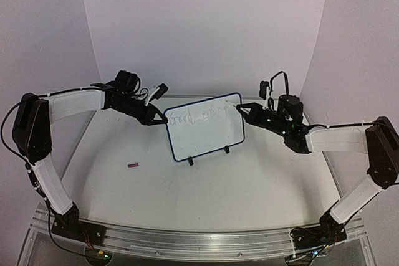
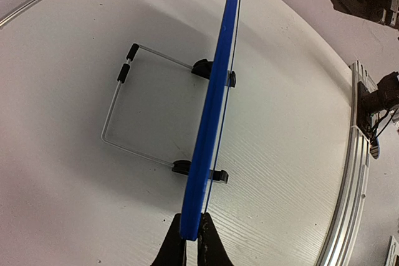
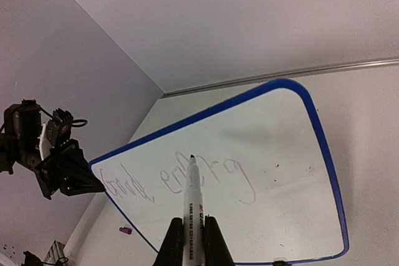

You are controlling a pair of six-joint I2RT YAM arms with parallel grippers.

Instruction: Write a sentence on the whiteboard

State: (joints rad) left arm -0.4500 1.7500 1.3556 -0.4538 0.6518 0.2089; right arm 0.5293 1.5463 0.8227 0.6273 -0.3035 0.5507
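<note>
The whiteboard [image 1: 209, 135] stands upright on two black feet at mid-table, with a white face and a blue frame. One faint line of the sentence [image 1: 201, 116] reads roughly "Good energy"; it also shows in the right wrist view [image 3: 168, 182]. My left gripper [image 1: 161, 118] is shut on the board's left edge, which is seen edge-on in the left wrist view [image 2: 215, 104] between its fingers [image 2: 171, 244]. My right gripper [image 3: 193, 232] is shut on a white marker [image 3: 192, 197]. The marker's tip is at the board face by the right end of the writing; I cannot tell whether it touches.
A small pink cap-like piece [image 1: 133, 165] lies on the table left of the board, also in the right wrist view [image 3: 125, 230]. A wire stand [image 2: 115, 116] props the board from behind. An aluminium rail [image 1: 199, 241] runs along the near edge. Walls close the back and sides.
</note>
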